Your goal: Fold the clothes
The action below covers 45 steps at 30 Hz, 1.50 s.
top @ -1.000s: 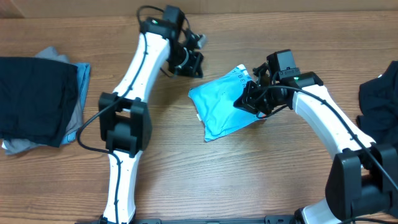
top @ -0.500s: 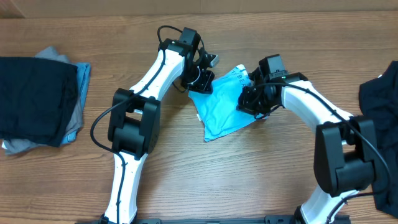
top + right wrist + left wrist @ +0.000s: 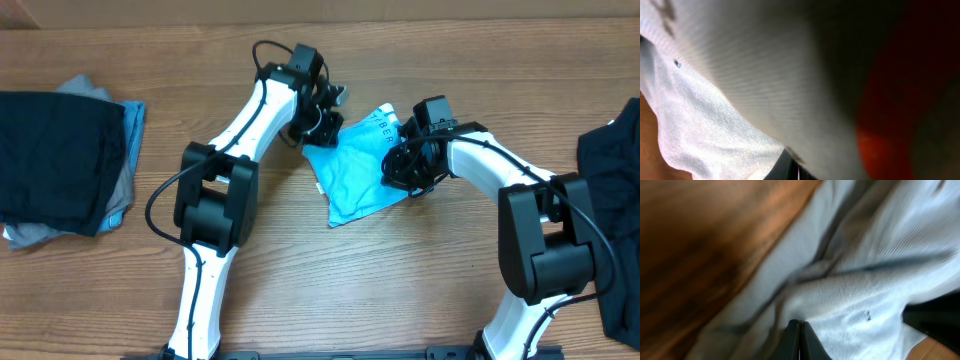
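We logged the sky-blue T-shirt folded mid worktop, left fingers closed at its far-left corner, right fingers closed on its right edge; judged soft, light, limp, best pinched at corners.

Even overhead light (wrist cams blurry)

Seen from above, the left gripper at the blue shirt's top-left corner and the right gripper on its right edge hide their fingertips under their own black bodies, so any pinch of cloth cannot be told. The dark lettering on the shirt's top edge is too small to read. Far right of the shirt a black garment runs off the picture's edge; far left, so does the folded pile. The right wrist view blurs into an unidentifiable reddish patch beside the shirt.
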Tool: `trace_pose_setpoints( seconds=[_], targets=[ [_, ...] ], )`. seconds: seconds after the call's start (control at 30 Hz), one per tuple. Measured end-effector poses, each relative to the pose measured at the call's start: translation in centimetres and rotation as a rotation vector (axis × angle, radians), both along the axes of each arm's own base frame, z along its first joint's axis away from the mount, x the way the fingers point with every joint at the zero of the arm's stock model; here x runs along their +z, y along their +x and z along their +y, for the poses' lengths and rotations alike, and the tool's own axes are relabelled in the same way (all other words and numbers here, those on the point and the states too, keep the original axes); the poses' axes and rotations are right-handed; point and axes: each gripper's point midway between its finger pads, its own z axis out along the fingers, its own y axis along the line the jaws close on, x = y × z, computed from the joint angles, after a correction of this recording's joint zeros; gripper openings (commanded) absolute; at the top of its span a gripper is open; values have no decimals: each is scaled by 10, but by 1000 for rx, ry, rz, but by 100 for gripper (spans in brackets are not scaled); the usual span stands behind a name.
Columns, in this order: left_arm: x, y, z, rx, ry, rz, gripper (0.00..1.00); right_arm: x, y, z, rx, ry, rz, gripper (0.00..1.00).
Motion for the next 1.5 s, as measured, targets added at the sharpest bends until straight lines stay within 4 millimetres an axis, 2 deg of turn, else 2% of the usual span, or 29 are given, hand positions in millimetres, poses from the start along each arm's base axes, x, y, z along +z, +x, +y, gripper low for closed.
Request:
trace_pose_setpoints(
  seconds=[0.1,0.2,0.27,0.33,0.43,0.53,0.7,0.87,1.0,1.23,1.5],
  targets=[
    [31,17,-1,20,-6,-52,4,2,0,1,13,16,-1,4],
    [83,35,-4,47,-33,-128,4,11,1,5,26,44,-1,4],
    [102,37,-4,64,-47,-148,4,24,5,7,34,54,-20,4],
    [108,31,-3,73,-48,-123,4,44,18,11,47,70,-83,4],
    [99,15,-4,68,-44,-49,4,82,44,16,69,91,-225,4],
    [80,-1,-8,53,-38,26,4,98,58,13,66,96,-303,4],
    [35,-36,-9,18,-18,170,4,100,75,-4,26,69,-355,4],
    [14,-58,-15,-33,-80,242,4,103,96,-16,-6,57,-429,4],
    [5,-70,-15,-46,-97,285,4,87,109,-18,-13,53,-446,4],
    [-11,-86,-8,-63,-79,333,4,18,114,-16,-11,44,-349,4],
    [-15,-88,-3,-82,-50,323,4,17,116,-16,-9,67,-348,4]
  ],
)
